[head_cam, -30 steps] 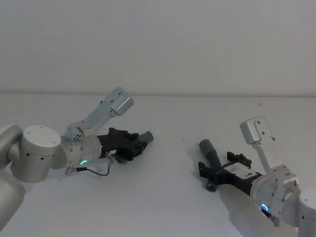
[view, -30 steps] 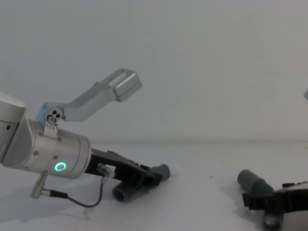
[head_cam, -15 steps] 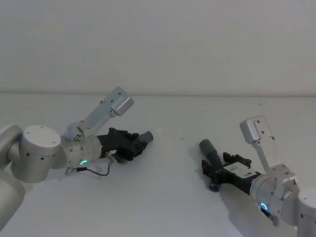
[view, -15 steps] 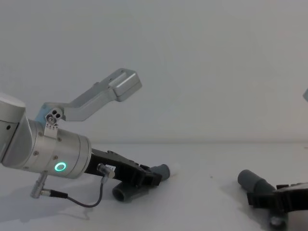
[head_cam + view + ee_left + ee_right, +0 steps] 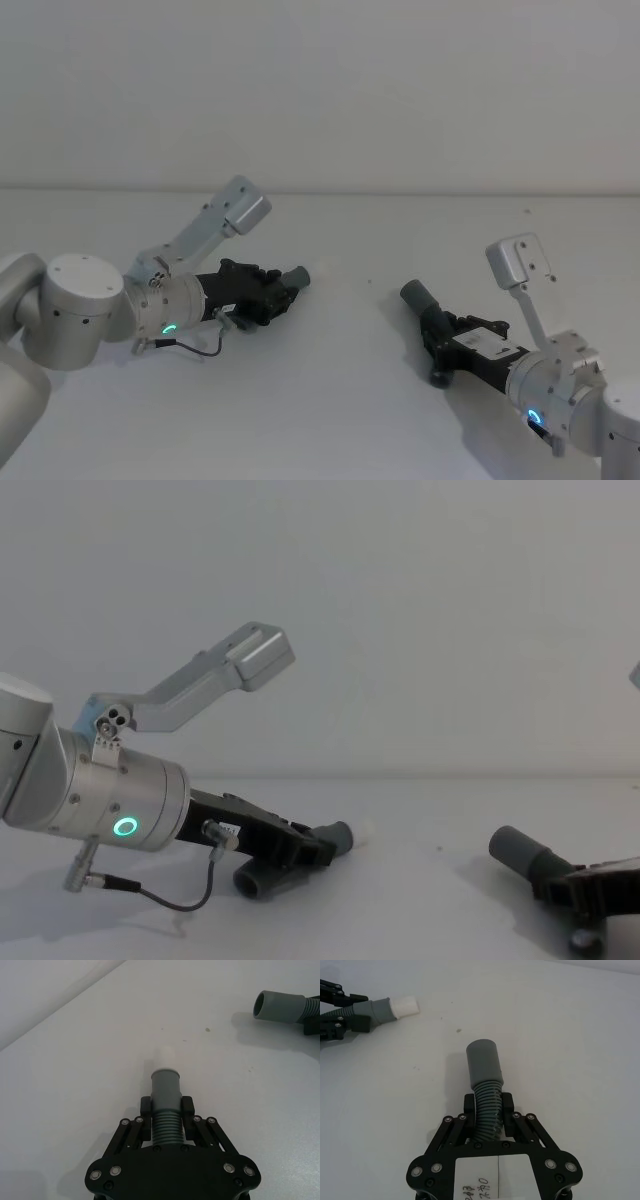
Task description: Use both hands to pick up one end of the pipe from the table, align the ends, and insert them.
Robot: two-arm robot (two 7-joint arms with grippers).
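one hose piece (image 5: 165, 1091) in each gripper (image 5: 166, 1110)

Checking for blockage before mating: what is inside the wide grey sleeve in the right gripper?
The wide sleeve shows an open, dark mouth; nothing sits at its rim. Deeper inside is shadowed and unseen.

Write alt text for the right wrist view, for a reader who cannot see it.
The right tool is shut on a ribbed grey hose piece, its wide plain cuff pointing away across the white table. Farther off, the left tool holds a second hose piece with a white tip; the two ends are apart and not lined up.
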